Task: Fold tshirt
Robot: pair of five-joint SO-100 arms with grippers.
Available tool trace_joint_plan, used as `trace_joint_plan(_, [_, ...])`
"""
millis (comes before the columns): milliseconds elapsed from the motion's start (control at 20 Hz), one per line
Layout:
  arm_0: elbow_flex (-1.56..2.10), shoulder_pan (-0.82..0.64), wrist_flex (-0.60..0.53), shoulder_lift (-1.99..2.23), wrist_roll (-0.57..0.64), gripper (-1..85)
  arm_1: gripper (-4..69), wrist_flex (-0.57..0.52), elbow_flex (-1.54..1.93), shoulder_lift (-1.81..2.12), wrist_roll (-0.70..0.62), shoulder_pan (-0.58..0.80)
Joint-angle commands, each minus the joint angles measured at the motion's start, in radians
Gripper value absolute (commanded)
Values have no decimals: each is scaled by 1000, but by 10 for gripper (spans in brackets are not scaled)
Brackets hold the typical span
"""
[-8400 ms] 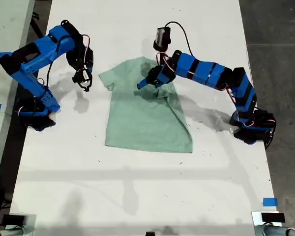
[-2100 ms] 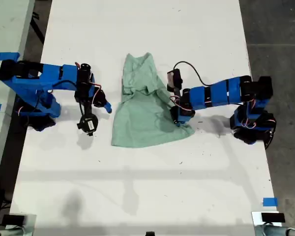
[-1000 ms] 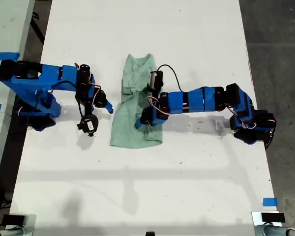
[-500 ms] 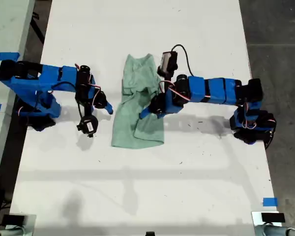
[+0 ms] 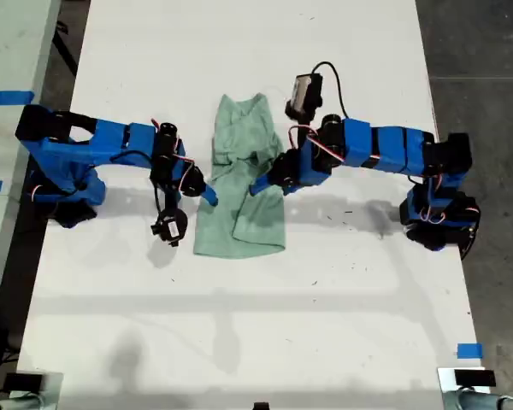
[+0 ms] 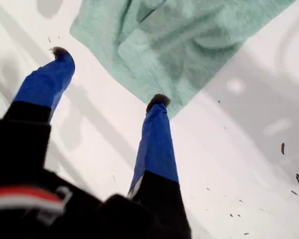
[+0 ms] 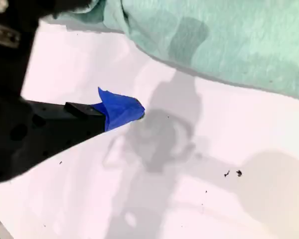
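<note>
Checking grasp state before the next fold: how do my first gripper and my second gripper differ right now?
My first gripper shows both fingers, spread open; my second gripper shows one fingertip only, so its state is unclear. One fingertip of my first gripper sits at the tshirt edge; my second gripper's tip is over bare table, apart from the cloth. Both have blue fingers and neither holds cloth.

Table (image 5: 239, 342): you had the tshirt (image 5: 239, 184) lying on it, about midway across in the exterior view.
My first gripper (image 6: 110, 75): you had it over the tshirt's edge towards the exterior view's right, one fingertip against the cloth's border.
My second gripper (image 5: 203, 190): you had it just beside the tshirt's edge on the exterior view's left, over bare table.
</note>
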Motion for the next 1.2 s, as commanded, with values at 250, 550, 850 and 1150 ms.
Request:
trace_joint_plan(250, [-72, 37, -187, -256, -52, 304, 292, 6, 9, 95, -6, -18])
trace_joint_plan(550, [6, 60, -442, -365, -91, 55, 292, 2, 69, 135, 23, -38])
trace_joint_plan(850, [43, 66, -437, -331, -115, 0, 291, -23, 94, 137, 29, -43])
trace_joint_plan(1150, [-118, 71, -83, -219, -130, 0, 291, -31, 121, 141, 40, -46])
